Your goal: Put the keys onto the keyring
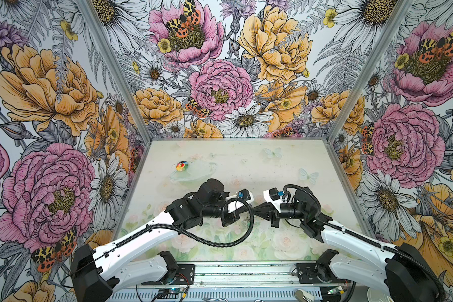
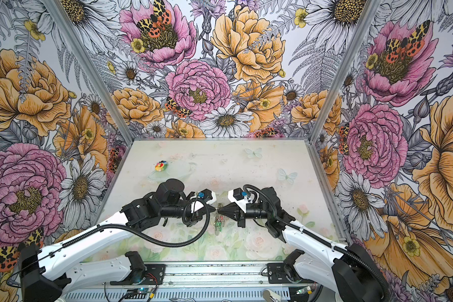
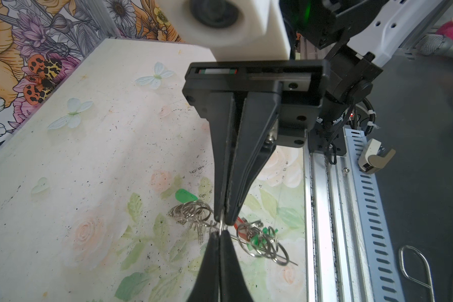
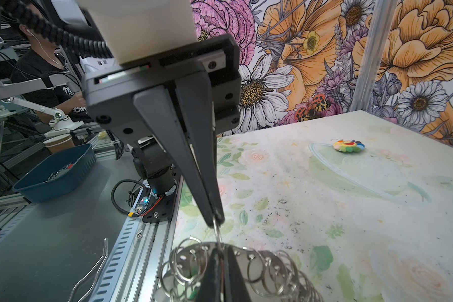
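Grip is shared: left pincer (image 3: 219, 234) and right pincer (image 4: 220, 251) are both clamped on one wire loop (image 4: 218, 232) of the keyring (image 3: 191, 210), held over mid-surface (image 3: 89, 157), probably so the loop can be spread; the keys (image 3: 185, 195) are seen among its loops.

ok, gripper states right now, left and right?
Left gripper: closed, pinching a small silver wire loop of the flat silvery-grey keyring.
Right gripper: closed, apparently on that same loop.

Bright even light, soft shadows, bowed edges, close foreground blurred
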